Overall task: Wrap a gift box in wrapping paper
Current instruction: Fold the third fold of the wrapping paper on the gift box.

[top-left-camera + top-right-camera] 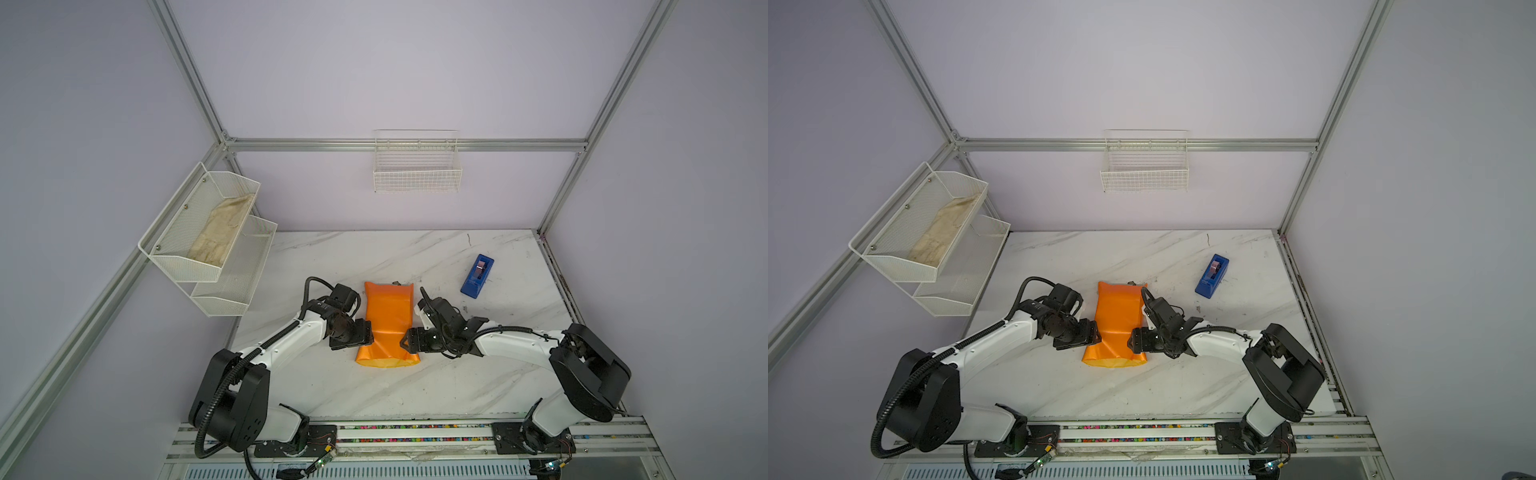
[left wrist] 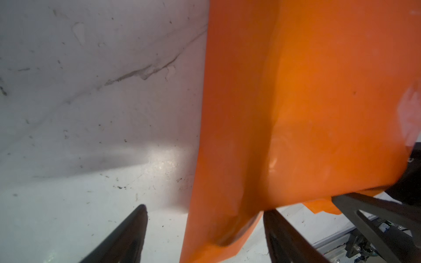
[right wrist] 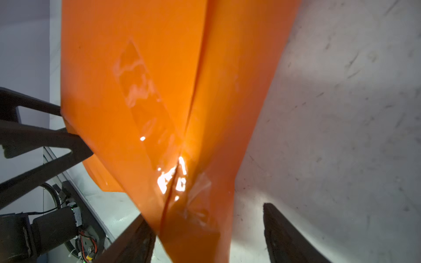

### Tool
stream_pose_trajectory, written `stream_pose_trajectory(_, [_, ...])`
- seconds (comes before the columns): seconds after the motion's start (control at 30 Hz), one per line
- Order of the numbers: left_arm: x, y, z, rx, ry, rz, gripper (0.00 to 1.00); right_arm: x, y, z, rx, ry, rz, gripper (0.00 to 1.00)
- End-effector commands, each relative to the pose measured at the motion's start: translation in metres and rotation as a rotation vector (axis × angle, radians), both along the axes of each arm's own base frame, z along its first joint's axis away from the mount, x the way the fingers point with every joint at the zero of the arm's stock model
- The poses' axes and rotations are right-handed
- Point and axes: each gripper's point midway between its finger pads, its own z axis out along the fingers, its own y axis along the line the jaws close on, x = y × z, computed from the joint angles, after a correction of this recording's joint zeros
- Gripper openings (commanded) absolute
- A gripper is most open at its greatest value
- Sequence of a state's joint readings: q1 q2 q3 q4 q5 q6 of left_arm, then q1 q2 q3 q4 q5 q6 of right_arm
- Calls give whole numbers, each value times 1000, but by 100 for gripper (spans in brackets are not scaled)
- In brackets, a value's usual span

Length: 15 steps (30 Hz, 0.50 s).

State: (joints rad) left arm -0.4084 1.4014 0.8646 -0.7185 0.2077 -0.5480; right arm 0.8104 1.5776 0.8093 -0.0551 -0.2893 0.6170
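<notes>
At centre frame, the wrapping paper (image 1: pixel 388 320) lies tubed and taped along its seam, the gift box hidden inside, I judge. My left end effector (image 1: pixel 367 332) and right end effector (image 1: pixel 405 338) gape astride its sides; both ends not yet folded.

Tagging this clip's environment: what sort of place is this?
Probably a lab robot test cell, not a home: an aluminium frame with plain walls encloses a marble-look table, two arms are mounted on a rail at its front, and wire baskets hang on the walls.
</notes>
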Motion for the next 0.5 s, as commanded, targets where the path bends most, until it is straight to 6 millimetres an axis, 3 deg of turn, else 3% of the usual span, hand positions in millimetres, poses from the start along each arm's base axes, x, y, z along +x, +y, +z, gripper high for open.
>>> stream_pose_trajectory(0.0, [3,3,-3,6,-37,38,77,13,-1,13,34,-58,-82,72])
stream_pose_trajectory(0.23, [10,-2,-9,-6,-48,55,70,24,0,11,45,-82,-134,63])
stream_pose_trajectory(0.47, [12,-10,-21,9,-42,56,53,32,4,13,42,-101,-146,52])
